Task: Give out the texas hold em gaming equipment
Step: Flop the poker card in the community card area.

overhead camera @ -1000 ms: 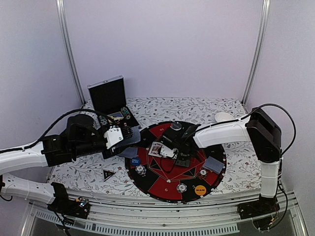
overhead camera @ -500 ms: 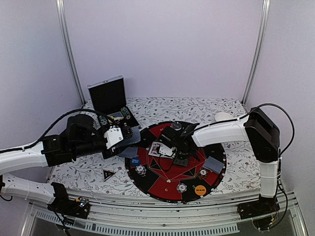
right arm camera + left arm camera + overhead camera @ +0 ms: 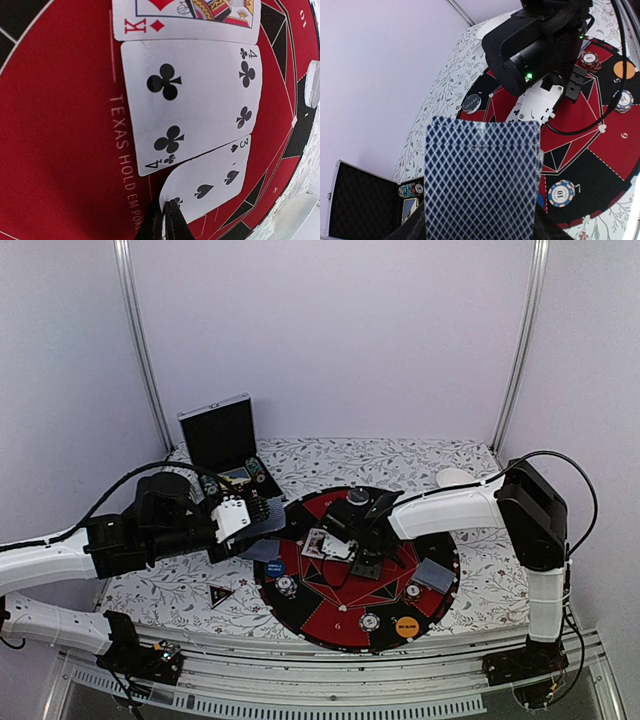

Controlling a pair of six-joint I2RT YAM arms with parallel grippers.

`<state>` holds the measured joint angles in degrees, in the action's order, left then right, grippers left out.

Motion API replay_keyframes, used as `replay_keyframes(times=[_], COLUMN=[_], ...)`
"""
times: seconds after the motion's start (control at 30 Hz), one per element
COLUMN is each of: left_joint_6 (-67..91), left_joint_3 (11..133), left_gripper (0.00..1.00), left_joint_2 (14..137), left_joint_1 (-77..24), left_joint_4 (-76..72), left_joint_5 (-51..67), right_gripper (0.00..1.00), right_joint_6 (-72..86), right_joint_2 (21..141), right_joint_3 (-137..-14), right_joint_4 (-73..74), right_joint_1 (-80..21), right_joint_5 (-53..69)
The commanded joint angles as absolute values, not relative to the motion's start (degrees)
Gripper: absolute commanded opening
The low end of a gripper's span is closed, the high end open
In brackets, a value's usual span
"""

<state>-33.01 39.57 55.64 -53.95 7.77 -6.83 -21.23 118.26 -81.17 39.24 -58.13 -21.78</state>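
Jaws of the right gripper [image 3: 165, 221] are pressed together on one corner of a white three-of-spades playing card [image 3: 210, 182]. That card lies face up on the big round red-and-black mat [image 3: 60, 125], touching a four of clubs [image 3: 192, 105] next to a king of diamonds [image 3: 185, 20]. The left gripper [image 3: 258, 518] pinches a stack of blue-lattice-backed cards [image 3: 482, 185] in its jaws, off the bench [image 3: 170, 590] near the mat's left rim. Small striped poker chips [image 3: 286, 586], a blue round button [image 3: 275, 567] and an orange round button [image 3: 406, 625] sit on the mat. A black triangular marker [image 3: 220, 593] lies left of it.
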Motion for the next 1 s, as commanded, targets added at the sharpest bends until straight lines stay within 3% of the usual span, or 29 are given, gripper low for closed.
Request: replay_keyframes(times=[0.0,0.33,0.6,0.97], left_joint_6=[-33.2,-33.2,-33.2,-33.4], left_joint_3=[39.6,39.6,39.6,39.6], left_gripper=[0.54,0.53,0.54,0.54], left_joint_2=[55.4,55.4,55.4,55.2], left_joint_1=[-54.3,-54.3,-54.3,-54.3], left_joint_4=[6.2,6.3,6.2,6.2], left_joint_5=[-6.5,-6.5,-6.6,-6.5], right_gripper=[0.07,0.31,0.43,0.86], right_joint_6=[-20.0,-19.6,-18.5,-6.3], right_joint_2=[119.6,118.8,112.0,86.6], right_joint_3=[-82.2,-82.6,-82.2,-74.3], right_joint_4=[41.1,41.3,37.8,15.6], right_joint_1=[-58.8,-59.1,-59.7,-57.1], right_joint_5=[-19.7,-18.5,-12.4,6.7])
